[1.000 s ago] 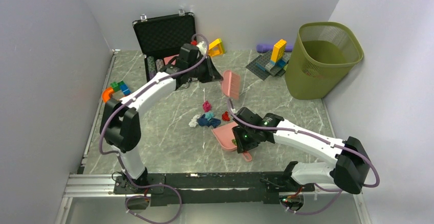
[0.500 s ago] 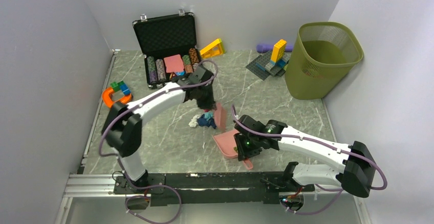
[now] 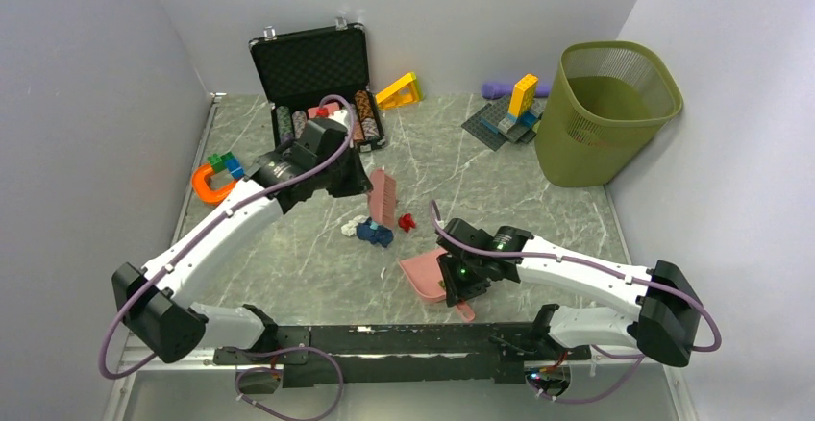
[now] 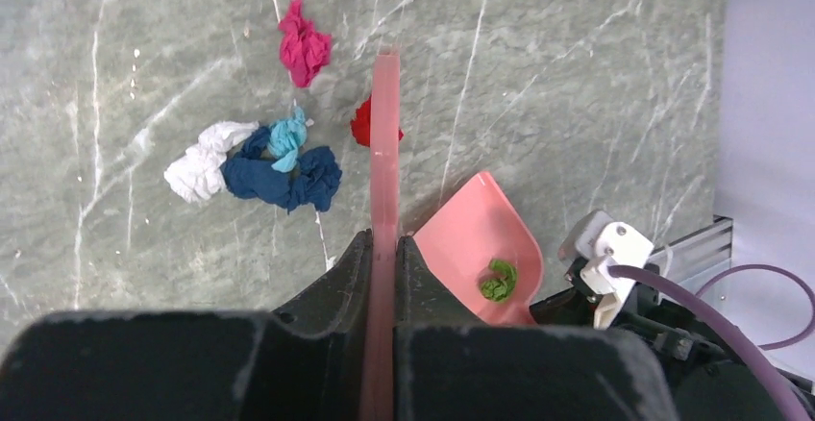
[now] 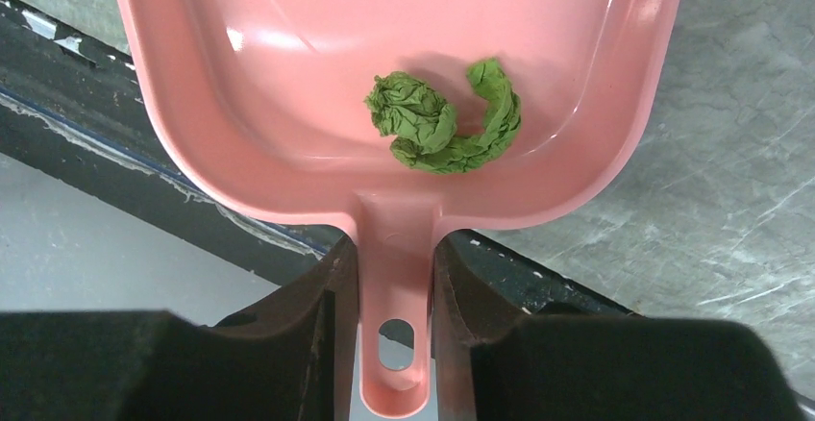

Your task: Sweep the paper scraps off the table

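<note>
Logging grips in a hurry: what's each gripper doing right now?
Left gripper: shut on the pink brush.
Right gripper: shut on the pink dustpan handle.

Your left arm [image 3: 223, 229] and right arm [image 3: 577, 268]: white shells, black joints.
You've got purple cables [image 4: 673, 273] on both, green light [image 3: 462, 271] glowing lower centre.

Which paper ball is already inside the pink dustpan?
The green scrap. It alone lies in the dustpan; the other scraps are out on the table.

no readable text, labels or numbers anywhere
</note>
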### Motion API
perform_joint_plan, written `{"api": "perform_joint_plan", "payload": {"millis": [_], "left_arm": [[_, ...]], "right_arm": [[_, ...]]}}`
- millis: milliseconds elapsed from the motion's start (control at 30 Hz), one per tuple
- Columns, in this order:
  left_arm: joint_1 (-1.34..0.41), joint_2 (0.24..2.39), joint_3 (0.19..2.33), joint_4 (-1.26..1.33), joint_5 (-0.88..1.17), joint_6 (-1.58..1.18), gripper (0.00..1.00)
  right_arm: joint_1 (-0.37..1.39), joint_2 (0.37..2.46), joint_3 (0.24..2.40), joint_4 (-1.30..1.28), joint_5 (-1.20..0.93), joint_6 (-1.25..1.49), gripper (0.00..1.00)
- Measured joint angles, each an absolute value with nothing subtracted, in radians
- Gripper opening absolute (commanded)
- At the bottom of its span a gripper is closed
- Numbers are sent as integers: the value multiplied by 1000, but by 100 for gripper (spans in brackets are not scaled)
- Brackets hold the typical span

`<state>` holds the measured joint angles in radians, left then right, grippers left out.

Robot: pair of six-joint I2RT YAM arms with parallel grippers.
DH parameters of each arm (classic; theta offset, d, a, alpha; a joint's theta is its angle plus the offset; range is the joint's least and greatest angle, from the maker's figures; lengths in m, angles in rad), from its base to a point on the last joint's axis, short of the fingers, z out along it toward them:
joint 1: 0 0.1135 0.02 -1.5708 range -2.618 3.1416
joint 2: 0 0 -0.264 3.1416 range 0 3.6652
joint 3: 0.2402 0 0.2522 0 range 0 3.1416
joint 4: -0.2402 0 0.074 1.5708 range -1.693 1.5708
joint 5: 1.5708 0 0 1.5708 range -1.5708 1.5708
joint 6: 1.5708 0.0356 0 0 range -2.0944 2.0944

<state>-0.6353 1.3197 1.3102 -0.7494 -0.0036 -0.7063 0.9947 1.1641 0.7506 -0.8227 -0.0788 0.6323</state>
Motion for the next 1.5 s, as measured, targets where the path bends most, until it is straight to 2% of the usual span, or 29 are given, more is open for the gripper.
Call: {"api": "perform_joint_plan", "payload": {"millis": [233,467,733,967,1233,1500], "left_arm": [[-531,1290,1314,-732,34,-574,0],[-508,1372,1442,-778,-96,-379,0],[-507,1437,1440,-701,-153,-164,0],[-511,1614,1513,-691,-120,57,0],[-570,1906,1731,-728,1,289,0],[-680,2007,1816,-849,-19,463,0]], "right_arm": [[997,1166,756,-830,-75,632,0],[999,1168,764,-840,-75,631,0],[1002,1226,781,-856,-77,609,0],[1003,1317,842,-889,-40,572,0],[996,1435,910,-876,25,529,0],[907,1496,918,-838,40,445,0]]}}
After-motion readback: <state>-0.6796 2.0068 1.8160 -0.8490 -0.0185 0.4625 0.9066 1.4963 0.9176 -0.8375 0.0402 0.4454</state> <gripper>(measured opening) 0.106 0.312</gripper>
